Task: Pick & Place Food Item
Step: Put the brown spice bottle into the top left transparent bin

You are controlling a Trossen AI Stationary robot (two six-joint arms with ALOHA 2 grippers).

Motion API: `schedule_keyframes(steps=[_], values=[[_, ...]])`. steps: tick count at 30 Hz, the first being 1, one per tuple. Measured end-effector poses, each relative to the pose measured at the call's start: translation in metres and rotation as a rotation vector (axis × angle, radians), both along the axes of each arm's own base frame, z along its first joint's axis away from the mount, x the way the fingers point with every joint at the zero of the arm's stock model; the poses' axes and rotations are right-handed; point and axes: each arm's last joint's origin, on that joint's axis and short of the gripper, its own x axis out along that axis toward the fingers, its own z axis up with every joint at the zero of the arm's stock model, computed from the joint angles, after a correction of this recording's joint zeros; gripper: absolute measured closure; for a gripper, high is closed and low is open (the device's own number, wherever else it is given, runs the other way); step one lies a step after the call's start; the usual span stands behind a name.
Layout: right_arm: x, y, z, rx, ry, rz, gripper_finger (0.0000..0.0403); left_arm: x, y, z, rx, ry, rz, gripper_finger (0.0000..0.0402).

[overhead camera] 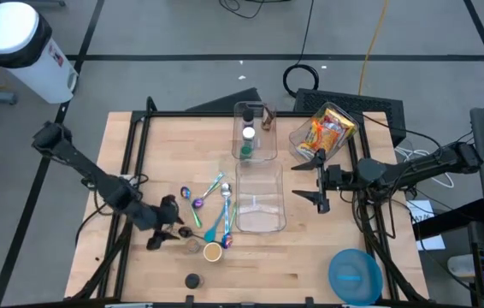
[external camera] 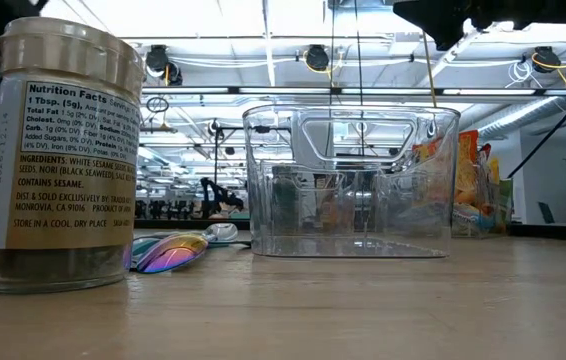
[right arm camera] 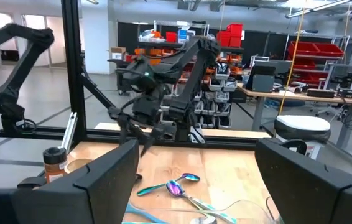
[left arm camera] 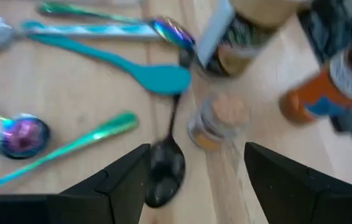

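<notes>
Just ahead of the open left gripper (left arm camera: 191, 177), a small jar (left arm camera: 218, 118).

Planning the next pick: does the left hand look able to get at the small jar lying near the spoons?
Probably yes. The left hand hovers open just short of the small jar, nothing between them. A black spoon lies close beside the jar and might get nudged.

Blurred small jar (left arm camera: 218, 118), label unreadable
</notes>
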Motion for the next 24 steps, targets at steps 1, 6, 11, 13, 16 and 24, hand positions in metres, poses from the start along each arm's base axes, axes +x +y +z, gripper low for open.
schedule_keyframes(steps=[1, 6, 11, 13, 16, 24], values=[[0.0, 0.0, 0.0, 0.0, -0.001, 0.0, 0.009, 0.0, -0.003, -0.004, 0.017, 0.019, -0.016, 0.0135], [0.001, 0.0, 0.0, 0.0, 0.0, 0.0, 0.009, 0.006, -0.013, -0.022, 0.097, 0.063, -0.047, 0.0135], [0.002, 0.0, -0.001, 0.0, 0.003, 0.0, 0.009, 0.018, -0.021, -0.038, 0.127, 0.059, -0.028, 0.0135], [0.002, 0.0, -0.001, 0.0, 0.004, 0.0, 0.009, 0.022, -0.025, -0.043, 0.13, 0.043, -0.049, 0.0135], [0.002, 0.0, -0.001, 0.0, 0.004, 0.0, 0.009, 0.029, -0.031, -0.047, 0.122, 0.0, -0.071, 0.0135], [0.002, 0.0, -0.001, 0.001, 0.0, 0.0, 0.009, 0.039, -0.039, -0.057, 0.109, -0.062, -0.092, 0.0135]])
